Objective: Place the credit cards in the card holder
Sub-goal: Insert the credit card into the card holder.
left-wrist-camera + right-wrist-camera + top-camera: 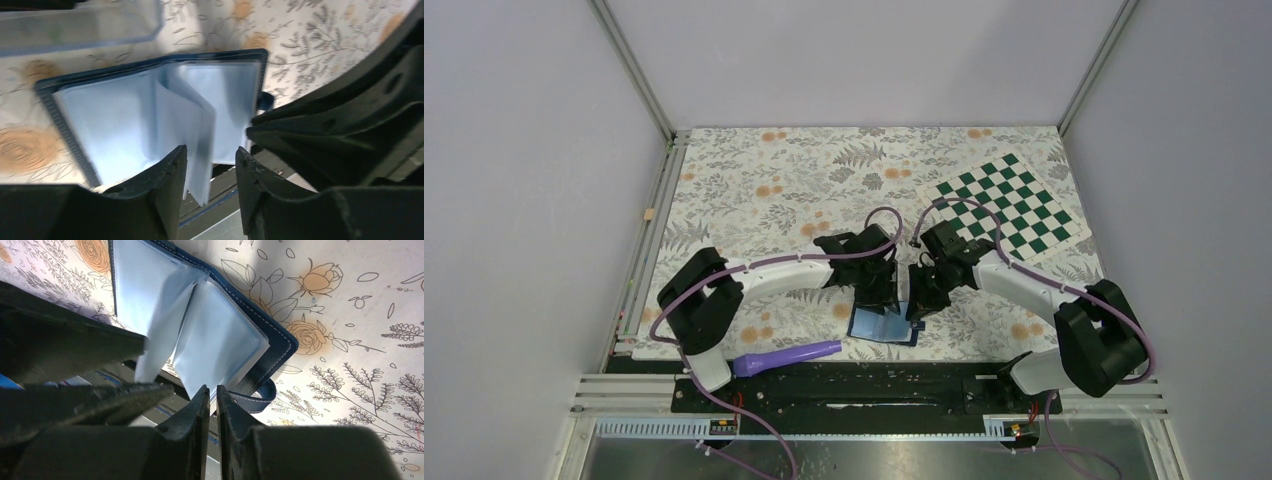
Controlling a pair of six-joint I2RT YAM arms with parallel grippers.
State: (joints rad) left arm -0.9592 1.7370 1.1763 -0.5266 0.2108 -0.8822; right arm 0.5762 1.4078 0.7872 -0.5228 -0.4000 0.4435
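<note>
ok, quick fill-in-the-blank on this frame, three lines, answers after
1. The card holder lies ___ on the floral cloth, its clear sleeves showing.
2. The checkered board at the far right is white and ___.
3. The long tool lying at the near left is ___.
Answers: open; green; purple

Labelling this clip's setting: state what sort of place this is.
Probably a robotics lab test cell: plain panel walls on aluminium framing, a green-and-white checkerboard, and two robot arms mounted at the edge of a floral-covered table.
</note>
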